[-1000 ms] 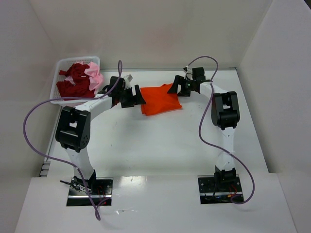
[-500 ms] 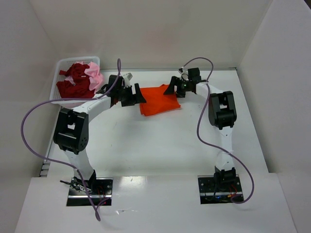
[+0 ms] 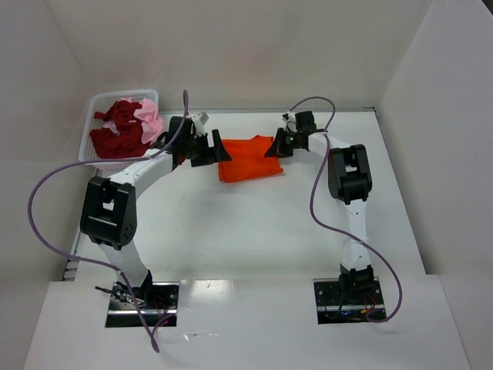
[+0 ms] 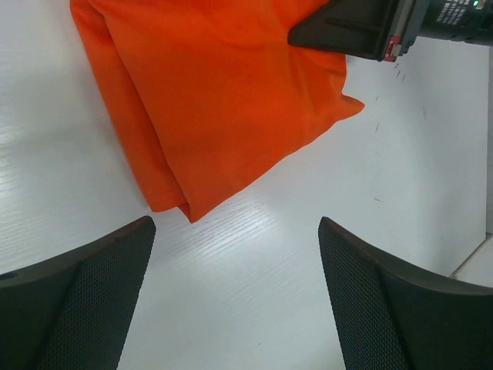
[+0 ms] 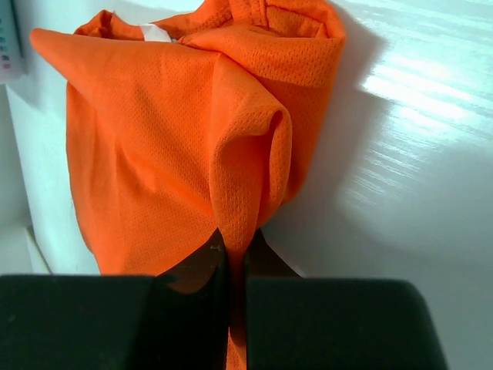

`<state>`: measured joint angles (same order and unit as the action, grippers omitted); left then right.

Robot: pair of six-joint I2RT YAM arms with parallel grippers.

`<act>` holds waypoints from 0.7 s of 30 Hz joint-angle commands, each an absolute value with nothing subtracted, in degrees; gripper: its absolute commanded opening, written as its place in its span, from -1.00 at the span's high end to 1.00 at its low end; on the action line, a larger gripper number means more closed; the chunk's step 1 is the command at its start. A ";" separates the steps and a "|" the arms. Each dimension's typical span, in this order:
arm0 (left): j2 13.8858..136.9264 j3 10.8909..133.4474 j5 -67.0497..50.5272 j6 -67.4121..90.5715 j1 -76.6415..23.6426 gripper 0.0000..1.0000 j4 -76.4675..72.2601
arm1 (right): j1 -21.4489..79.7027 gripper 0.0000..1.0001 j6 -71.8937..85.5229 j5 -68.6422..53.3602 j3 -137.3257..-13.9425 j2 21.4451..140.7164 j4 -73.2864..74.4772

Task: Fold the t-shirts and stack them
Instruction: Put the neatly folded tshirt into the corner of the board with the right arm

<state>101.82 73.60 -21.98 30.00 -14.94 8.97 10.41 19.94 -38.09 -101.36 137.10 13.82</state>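
Finds the right hand (image 3: 275, 146) shifted toward the basket (image 3: 96, 100) since a second ago, now clenched on a raised fold of the orange t-shirt (image 3: 248, 159). Shows that shirt folded on the table (image 3: 246, 231), right of the basket, between both hands. Leaves the left hand (image 3: 212, 150) spread wide just off the shirt's basket-side edge, grasping nothing. Holds a dark red t-shirt (image 3: 115, 132) and a pink t-shirt (image 3: 151, 120) inside the basket.

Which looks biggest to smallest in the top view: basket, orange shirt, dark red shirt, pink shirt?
1. white basket
2-3. orange shirt and dark red shirt: too close to rank, since the red one is crumpled in a heap
4. pink shirt
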 commanded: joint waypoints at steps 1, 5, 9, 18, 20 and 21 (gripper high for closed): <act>98.35 73.21 -22.51 28.65 -15.21 -0.89 8.09 | 11.16 0.96 18.02 -31.48 -104.14 137.90 20.20; 97.03 73.21 -22.50 28.13 -15.21 -0.89 8.61 | 9.76 1.00 15.74 -27.96 -106.34 135.54 23.37; 96.50 73.21 -22.50 27.51 -15.21 -0.89 8.61 | 7.38 1.00 14.41 -23.57 -107.49 131.93 26.45; 96.50 73.21 -24.08 26.37 -14.68 -0.89 9.75 | 3.17 1.00 8.35 -15.39 -112.49 127.27 32.51; 96.50 73.83 -24.08 25.84 -14.16 -0.89 10.28 | 2.37 1.00 7.04 -12.75 -113.81 127.27 34.18; 96.50 73.83 -24.08 25.32 -14.15 -0.89 10.98 | 1.50 1.00 5.81 -12.05 -113.82 126.74 34.71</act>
